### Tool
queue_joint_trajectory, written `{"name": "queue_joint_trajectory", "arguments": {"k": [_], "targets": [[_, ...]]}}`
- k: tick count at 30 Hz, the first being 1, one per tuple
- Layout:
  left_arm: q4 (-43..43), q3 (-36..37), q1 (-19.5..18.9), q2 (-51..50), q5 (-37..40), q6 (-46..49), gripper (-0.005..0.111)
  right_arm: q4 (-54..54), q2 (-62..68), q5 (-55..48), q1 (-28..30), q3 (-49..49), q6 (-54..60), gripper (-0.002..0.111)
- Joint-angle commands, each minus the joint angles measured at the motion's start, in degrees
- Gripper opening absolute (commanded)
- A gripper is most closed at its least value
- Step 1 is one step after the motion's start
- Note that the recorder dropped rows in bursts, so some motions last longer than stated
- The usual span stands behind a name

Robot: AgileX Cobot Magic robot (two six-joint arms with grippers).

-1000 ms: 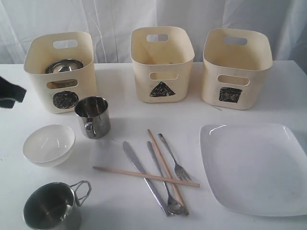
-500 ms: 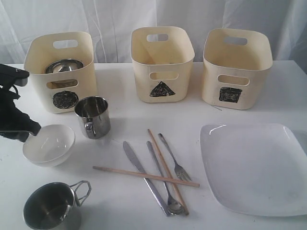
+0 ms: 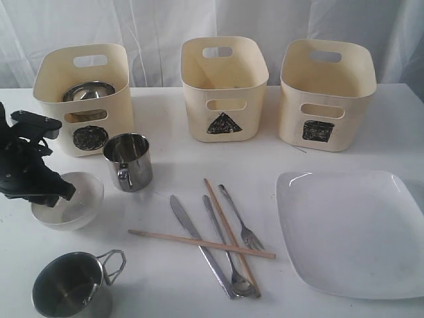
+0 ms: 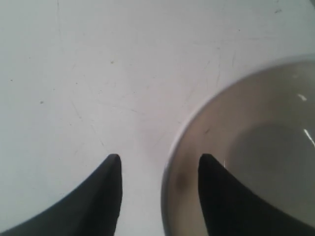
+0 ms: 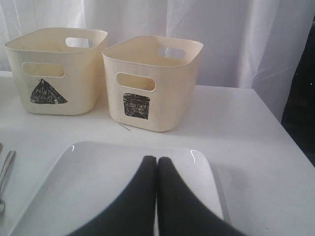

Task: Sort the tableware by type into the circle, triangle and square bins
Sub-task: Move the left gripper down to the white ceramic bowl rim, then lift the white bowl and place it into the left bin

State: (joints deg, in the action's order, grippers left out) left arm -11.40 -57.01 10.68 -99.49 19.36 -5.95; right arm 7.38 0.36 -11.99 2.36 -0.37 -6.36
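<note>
My left gripper [image 3: 61, 195] [image 4: 159, 160] is open over the near-left rim of the white bowl [image 3: 85, 197] [image 4: 256, 147], one finger inside it and one outside. The steel bowl [image 3: 88, 91] lies in the circle bin [image 3: 116, 126]. One steel mug [image 3: 129, 161] stands beside that bin, the other [image 3: 69, 285] at the front left. Knife [image 3: 183, 217], spoon [image 3: 241, 285], fork [image 3: 233, 207] and two crossed chopsticks [image 3: 165, 237] lie mid-table. My right gripper [image 5: 156, 160] is shut and empty above the square plate [image 3: 351, 228] [image 5: 98, 177]; the exterior view does not show it.
The triangle bin [image 3: 252, 112] [image 5: 83, 73] and square bin [image 3: 358, 112] [image 5: 172, 88] stand at the back, in front of a white curtain. The table's right edge [image 5: 280, 128] runs well away from the plate.
My left arm has come in from the left edge and lowered onto the white bowl's rim. Nothing else on the table has moved.
</note>
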Motion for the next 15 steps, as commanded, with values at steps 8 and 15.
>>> {"name": "queue_joint_trajectory", "arguments": {"k": [8, 15], "targets": [[-6.6, 0.4, -0.2, 0.8, 7.3, -3.7, 0.0, 0.0, -0.4, 0.1, 0.4, 0.4, 0.1, 0.0], [-10.8, -2.8, -0.3, 20.7, 10.1, -3.1, 0.0, 0.0, -0.4, 0.1, 0.4, 0.4, 0.1, 0.0]]}}
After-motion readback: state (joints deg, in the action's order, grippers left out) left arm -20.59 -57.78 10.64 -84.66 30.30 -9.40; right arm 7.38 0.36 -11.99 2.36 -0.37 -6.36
